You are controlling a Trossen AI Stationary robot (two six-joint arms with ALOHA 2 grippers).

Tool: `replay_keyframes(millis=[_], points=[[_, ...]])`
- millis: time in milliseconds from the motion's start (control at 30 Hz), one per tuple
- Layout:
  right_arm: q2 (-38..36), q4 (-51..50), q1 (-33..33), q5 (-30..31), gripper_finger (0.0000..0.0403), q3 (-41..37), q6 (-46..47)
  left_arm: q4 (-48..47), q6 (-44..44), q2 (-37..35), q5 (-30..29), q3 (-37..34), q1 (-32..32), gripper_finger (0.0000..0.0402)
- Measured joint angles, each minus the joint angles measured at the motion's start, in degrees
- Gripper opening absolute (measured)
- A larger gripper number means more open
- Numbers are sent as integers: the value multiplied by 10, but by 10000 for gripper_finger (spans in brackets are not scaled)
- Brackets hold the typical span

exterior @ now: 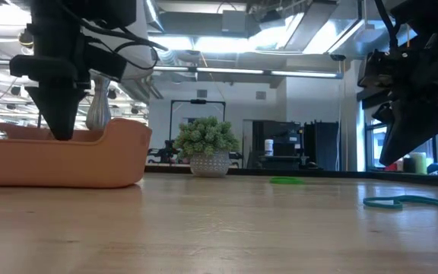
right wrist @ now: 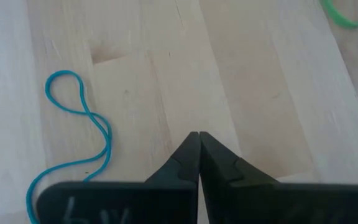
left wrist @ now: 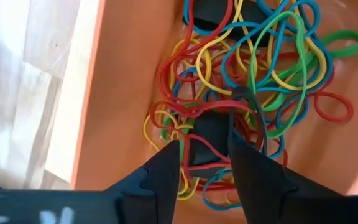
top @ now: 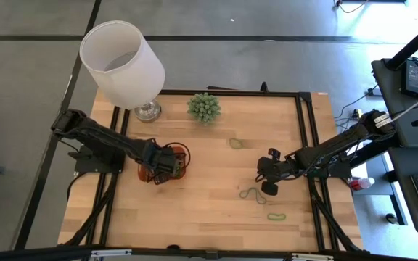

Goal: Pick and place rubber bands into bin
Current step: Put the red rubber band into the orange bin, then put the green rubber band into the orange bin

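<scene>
We see the left pincer down inside the orange bin, which sits on the left half of the wooden surface, in front of the white lamp. Its fingers stand a little apart over a tangle of rubber bands in red, yellow, blue and green, gripping nothing that we can make out.

Over on the right, the right pincer hangs just above the bare wood with its fingers pressed together and empty. Just near of it lies a twisted blue-green band, and nearer still, toward the right edge, a green band. Another green band lies mid-surface, near the spiky green plant at the far side.
</scene>
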Motion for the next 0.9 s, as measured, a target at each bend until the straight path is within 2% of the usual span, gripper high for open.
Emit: replay_keyframes(millis=[267, 467, 667, 900], points=[[0, 3, 0, 0, 8, 0, -2, -33, 29, 0, -14, 60, 0, 128], [0, 3, 0, 0, 8, 0, -4, -13, 66, 0, -28, 92, 0, 89], [0, 4, 0, 0, 8, 0, -5, 112, 106, 0, -26, 93, 0, 10], [0, 9, 0, 1, 8, 0, -54, 270, 218, 0, -53, 93, 0, 2]])
